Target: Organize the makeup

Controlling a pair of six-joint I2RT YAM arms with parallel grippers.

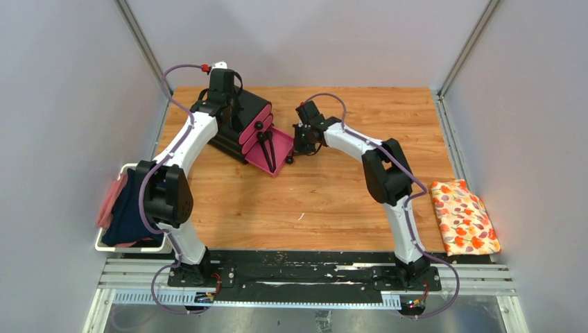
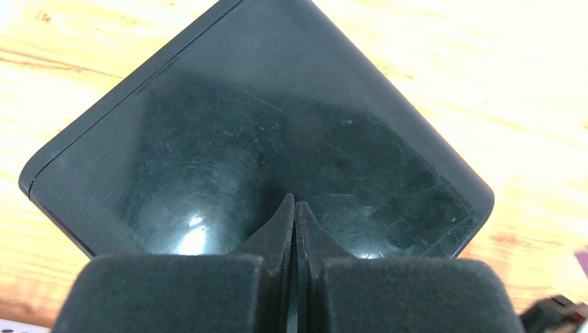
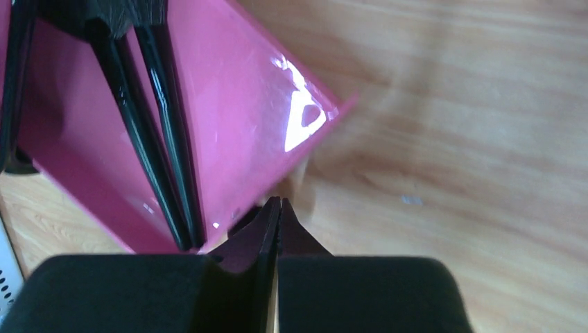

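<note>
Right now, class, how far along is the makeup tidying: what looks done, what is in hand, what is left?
Done: two brushes lie in the open pink drawer; no other makeup is in view. In hand: the shut left gripper sits over the black box, and the shut right gripper is at the drawer's front edge. Left: probably pushing that drawer closed.

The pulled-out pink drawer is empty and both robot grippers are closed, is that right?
Not quite: the pink drawer isn't empty. The right wrist view shows two black brushes lying in it. The left gripper and the right gripper are indeed closed.
</note>
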